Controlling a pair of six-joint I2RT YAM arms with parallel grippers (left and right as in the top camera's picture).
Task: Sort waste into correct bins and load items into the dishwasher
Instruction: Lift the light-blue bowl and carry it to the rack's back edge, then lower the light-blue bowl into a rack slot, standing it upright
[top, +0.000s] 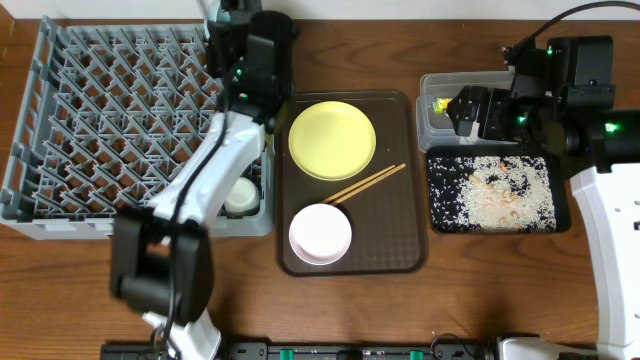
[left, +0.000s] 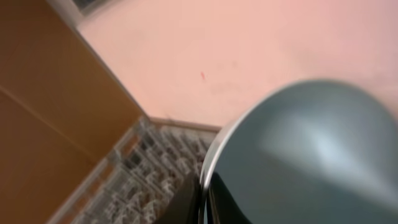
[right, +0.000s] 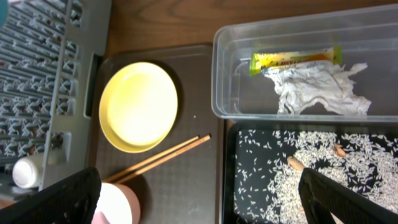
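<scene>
Your left gripper (top: 245, 52) looks clamped on the rim of the round light blue bowl (left: 305, 155). The bowl fills its blurred wrist view, tipped on edge above the large square grey plastic dish rack (top: 110, 120), probably so it can slot between pegs. Your right gripper (right: 199, 193) hangs spread wide and empty above the clear rectangular plastic tub (right: 227, 74) and the flat black rectangular tray (right: 231, 186).

The green-and-orange snack wrapper (right: 295, 59) and crumpled white paper (right: 317, 90) lie in the tub, and the white rice-like scraps (right: 280, 162) on the black tray, so the waste seems sorted. The round yellow plate (top: 332, 138), wooden chopsticks (top: 365, 184) and white bowl (top: 320, 233) wait on the brown serving tray (top: 400, 250). The small white cup (top: 240, 197) already sits in the rack.
</scene>
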